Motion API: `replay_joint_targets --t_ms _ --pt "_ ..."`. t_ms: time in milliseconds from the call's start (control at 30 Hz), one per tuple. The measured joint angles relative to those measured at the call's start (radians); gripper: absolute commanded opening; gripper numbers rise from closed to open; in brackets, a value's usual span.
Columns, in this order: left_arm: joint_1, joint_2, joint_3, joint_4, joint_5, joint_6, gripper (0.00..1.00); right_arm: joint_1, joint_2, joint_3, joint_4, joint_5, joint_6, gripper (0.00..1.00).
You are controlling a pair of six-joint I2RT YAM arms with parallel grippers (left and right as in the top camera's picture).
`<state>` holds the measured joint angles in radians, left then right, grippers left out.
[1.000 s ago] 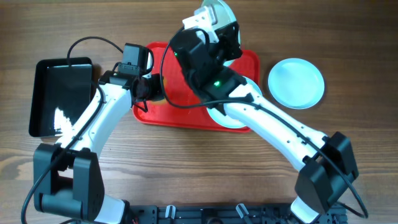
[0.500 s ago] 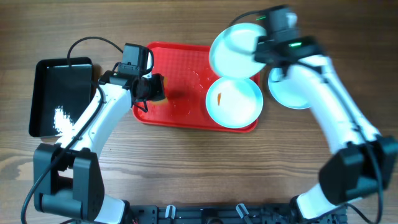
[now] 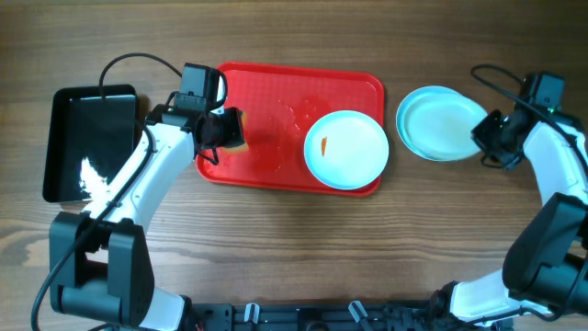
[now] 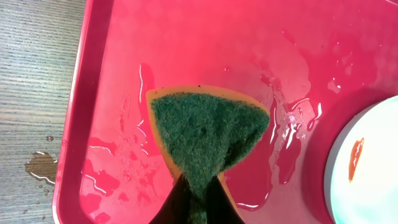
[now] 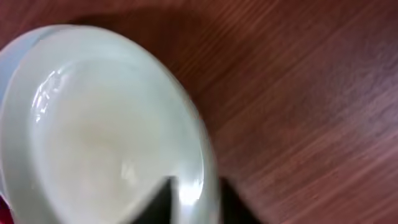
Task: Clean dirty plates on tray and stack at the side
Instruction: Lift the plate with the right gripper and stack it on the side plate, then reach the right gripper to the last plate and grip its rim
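Observation:
The red tray holds one dirty plate with an orange smear, at its right end. The plate also shows at the right edge of the left wrist view. My left gripper is shut on a green and yellow sponge over the tray's wet left part. My right gripper is opening at the right rim of a clean plate, which lies on or just above another plate on the table right of the tray. In the blurred right wrist view, the rim sits between the fingers.
A black rectangular tray lies at the far left. A black cable loops behind the left arm. Water puddles lie on the red tray. Bare wooden table is in front of the tray.
My right arm has carried a plate from above the tray rightward and down to the plate at the side. The left arm and sponge have not moved.

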<state>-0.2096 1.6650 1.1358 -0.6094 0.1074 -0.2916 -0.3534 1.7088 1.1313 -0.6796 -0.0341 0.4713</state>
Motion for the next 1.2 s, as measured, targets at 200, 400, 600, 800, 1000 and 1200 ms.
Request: replay_joint_targets --t_ms 200,400,600,800,1000,1200 --pt "0.000 0.000 0.000 0.003 0.000 0.000 0.04 0.041 0.000 -0.002 0.031 -0.297 -0.092 1.00" --pt "0.000 0.000 0.000 0.006 0.000 0.000 0.04 0.323 0.000 -0.002 -0.010 -0.380 -0.227 0.72" --pt "0.000 0.000 0.000 0.006 0.000 0.000 0.04 0.504 0.055 -0.002 0.038 -0.147 -0.247 0.61" --pt "0.000 0.000 0.000 0.005 0.000 0.000 0.04 0.503 0.094 -0.002 0.041 -0.046 -0.257 0.26" --pt "0.000 0.000 0.000 0.005 0.000 0.000 0.04 0.503 0.094 -0.008 0.006 -0.044 -0.258 0.17" --pt "0.000 0.000 0.000 0.005 0.000 0.000 0.04 0.503 0.094 -0.024 0.031 -0.055 -0.261 0.04"
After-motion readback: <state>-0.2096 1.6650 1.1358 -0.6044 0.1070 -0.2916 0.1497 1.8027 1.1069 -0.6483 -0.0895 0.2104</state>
